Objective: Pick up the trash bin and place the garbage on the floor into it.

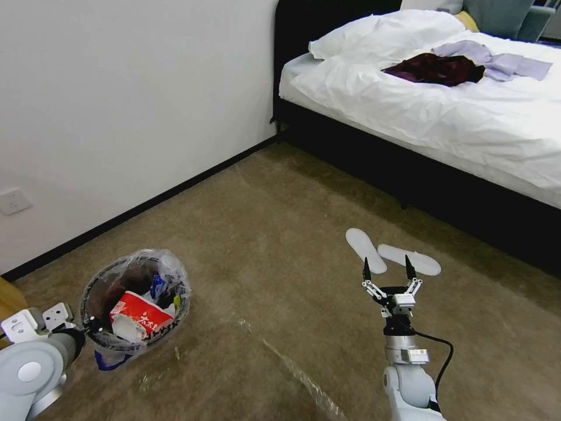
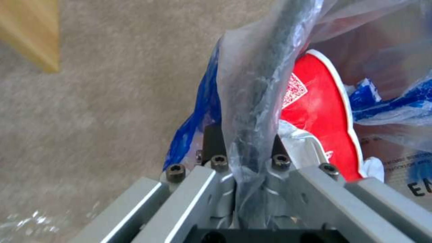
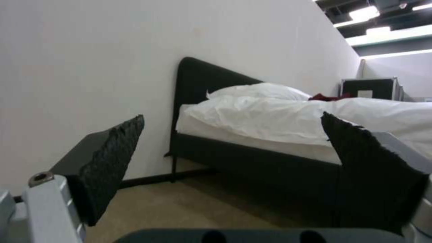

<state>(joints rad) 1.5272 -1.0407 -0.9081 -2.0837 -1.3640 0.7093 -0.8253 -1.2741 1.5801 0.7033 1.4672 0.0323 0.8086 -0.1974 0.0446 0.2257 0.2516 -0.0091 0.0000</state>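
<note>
Head view: high vantage, looking forward and down over the floor (image 1: 274,234); wall upper left of the frame, bed (image 1: 444,111) upper right; left gripper (image 1: 87,327) at lower left edge, right gripper (image 1: 385,273) at lower centre-right.

Left wrist view: very close, looking along its own jaws, which are clamped on the rim of the trash bin (image 2: 265,84); red carton (image 2: 324,114) inside, carpet on the left of the frame; bin and carton also in head view.

Right wrist view: low, near floor level, facing roughly level between its spread fingers (image 3: 112,158) toward the bed and wall; bed shared with head view.
</note>
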